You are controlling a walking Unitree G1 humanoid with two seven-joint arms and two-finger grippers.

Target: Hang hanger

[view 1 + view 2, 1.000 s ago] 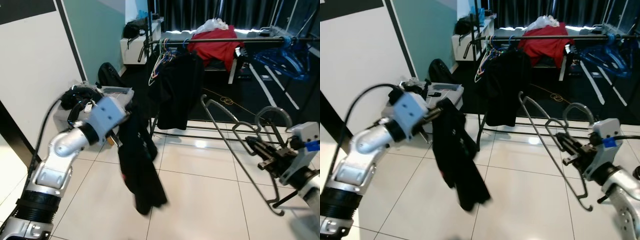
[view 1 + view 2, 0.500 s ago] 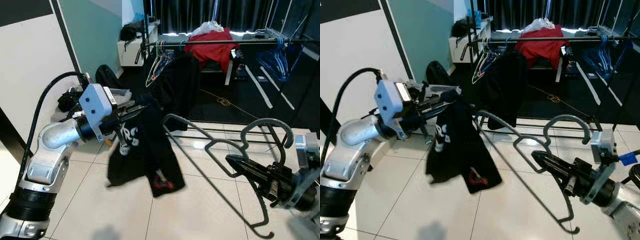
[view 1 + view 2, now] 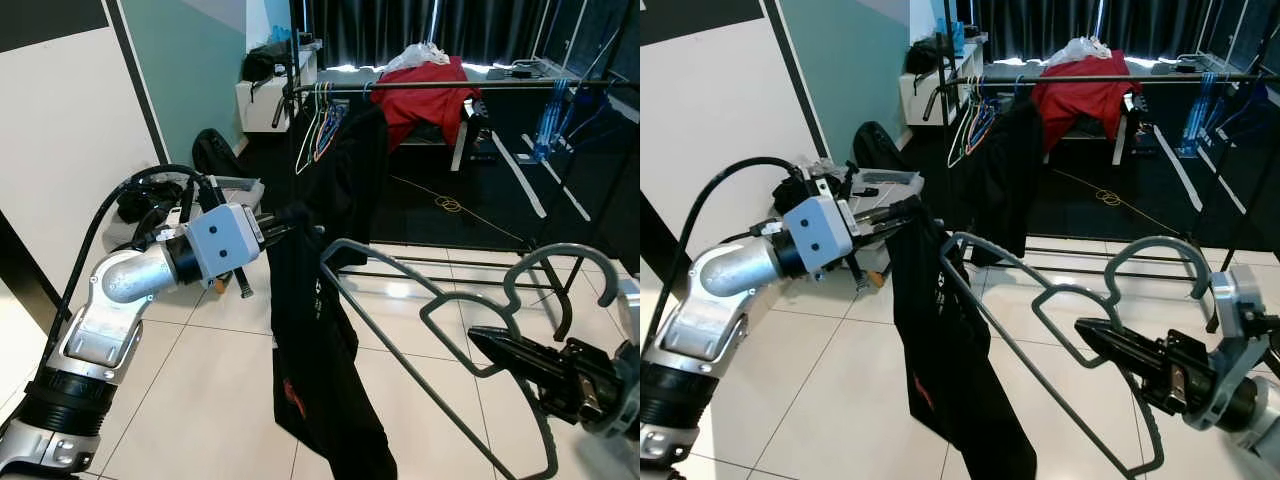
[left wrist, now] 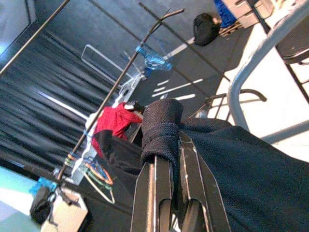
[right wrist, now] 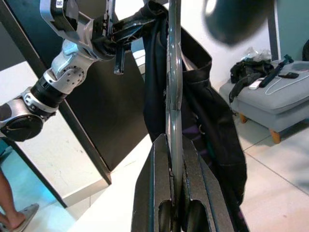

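Note:
My right gripper (image 3: 497,346) is shut on a grey metal hanger (image 3: 560,250) just below its hook, low on the right. The hanger's long arm reaches left, and its far end is against the top of a black garment (image 3: 310,340). That garment hangs straight down from my left gripper (image 3: 287,214), which is shut on its upper edge. In the left wrist view, dark cloth (image 4: 251,164) is wrapped over the fingers (image 4: 159,188). The right wrist view has the hanger (image 5: 173,72) running up into the garment (image 5: 212,121). Behind stands a clothes rail (image 3: 470,85).
The rail carries a black garment (image 3: 350,170), coloured hangers (image 3: 320,125) and blue hangers (image 3: 552,120); a red garment lies on furniture behind it. A grey stool (image 3: 238,186) with dark clutter stands by the left wall. A person's foot (image 5: 17,218) is on the tiled floor.
The black garment, flared out sideways half a second ago, now hangs straight down. The hanger's far end has come up against its top. The camera view has shifted slightly.

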